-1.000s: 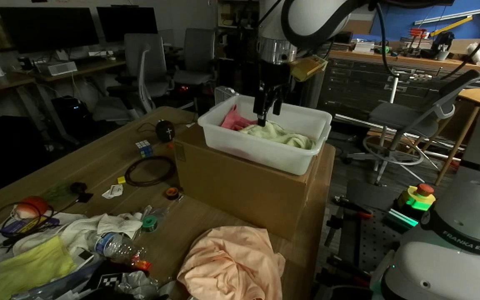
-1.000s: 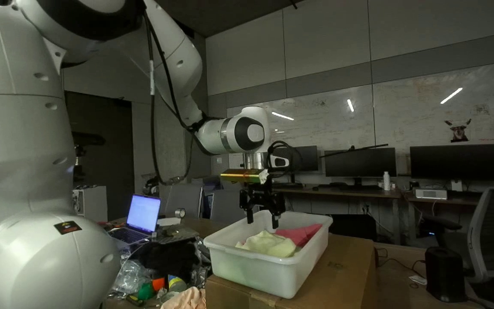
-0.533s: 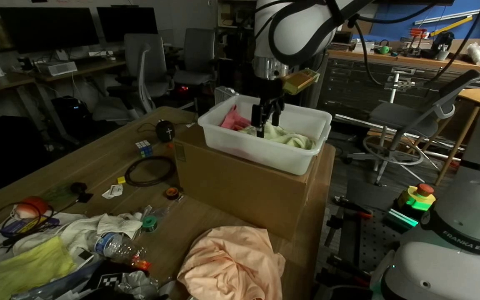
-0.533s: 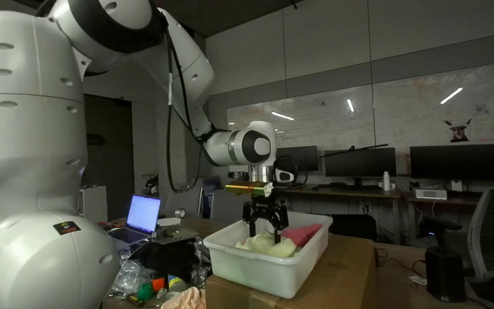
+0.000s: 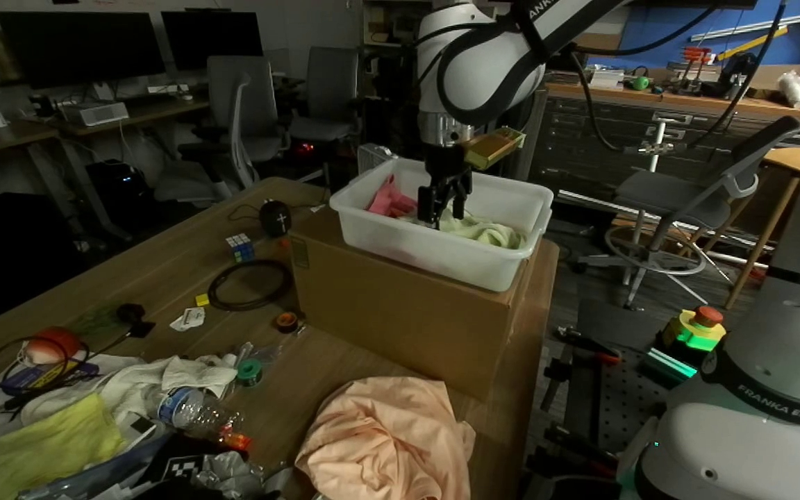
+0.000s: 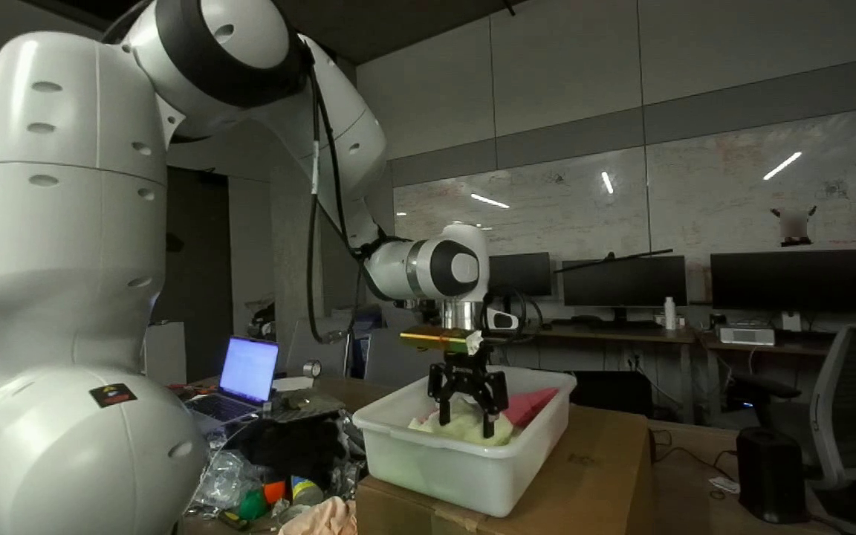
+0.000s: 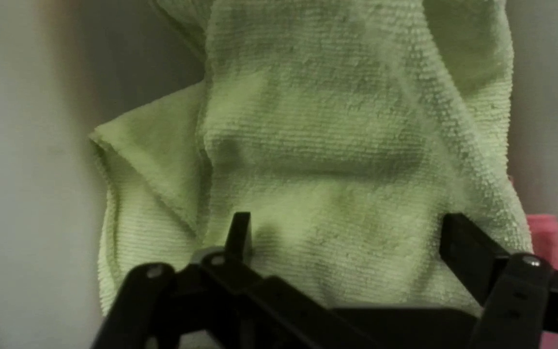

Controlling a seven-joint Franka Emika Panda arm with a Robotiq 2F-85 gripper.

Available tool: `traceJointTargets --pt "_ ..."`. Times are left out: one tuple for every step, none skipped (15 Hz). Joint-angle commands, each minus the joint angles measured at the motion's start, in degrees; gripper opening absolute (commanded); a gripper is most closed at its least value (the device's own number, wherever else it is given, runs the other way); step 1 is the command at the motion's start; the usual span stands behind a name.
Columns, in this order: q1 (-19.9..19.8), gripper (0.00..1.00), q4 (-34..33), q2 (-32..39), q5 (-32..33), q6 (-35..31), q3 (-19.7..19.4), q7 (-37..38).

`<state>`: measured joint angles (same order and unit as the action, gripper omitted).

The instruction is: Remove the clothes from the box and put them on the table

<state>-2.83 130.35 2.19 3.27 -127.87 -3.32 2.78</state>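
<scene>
A white plastic box (image 5: 428,258) stands on a cardboard carton on the table (image 5: 344,357); the box also shows in an exterior view (image 6: 435,468). In it lie a light green cloth (image 5: 494,232) and a pink-red cloth (image 5: 391,199). My gripper (image 6: 467,423) points down inside the box, its fingers apart over the green cloth. In the wrist view the open gripper (image 7: 347,232) has the green cloth (image 7: 317,145) beneath and between its fingertips, which seem at or touching it. A bit of the pink cloth (image 7: 548,240) shows at right. A peach cloth (image 5: 386,437) lies crumpled on the table.
The cardboard carton (image 5: 400,319) raises the box above the table. A plastic bottle (image 5: 192,410), a yellow cloth (image 5: 46,441), a cable coil (image 5: 251,286) and a Rubik's cube (image 5: 240,246) lie on the table. A laptop (image 6: 250,369) stands behind clutter.
My gripper has come down from above the box's rim into the box, to the green cloth, its fingers staying apart. The cloths and the box have not visibly moved.
</scene>
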Motion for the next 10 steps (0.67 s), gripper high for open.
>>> traceJointTargets --pt "-0.9 1.0 -1.3 1.6 -0.9 -1.2 -0.6 -1.3" --pt "-1.1 1.0 -1.3 1.8 -0.8 -1.5 -0.7 -1.4" --pt "-1.2 0.75 -1.2 1.9 -0.9 -1.9 -0.7 -1.4" --pt "-1.3 0.73 -1.1 1.9 -0.7 -2.1 -0.7 -1.3" --pt "-1.4 0.67 -1.1 2.0 -0.7 -2.2 -0.7 -1.3" --pt "-1.4 0.59 -1.0 2.0 -0.7 -2.5 -0.7 -1.3" --pt "-1.4 0.49 -1.0 2.0 -0.7 -2.6 -0.6 -1.3" --pt "-1.4 0.42 -0.9 2.0 -0.8 -2.9 -0.6 -1.4" --pt "-1.4 0.35 -0.7 2.0 -0.7 -3.1 -0.6 -1.3" --pt "-1.4 0.27 -0.6 1.9 -0.8 -3.2 -0.6 -1.3"
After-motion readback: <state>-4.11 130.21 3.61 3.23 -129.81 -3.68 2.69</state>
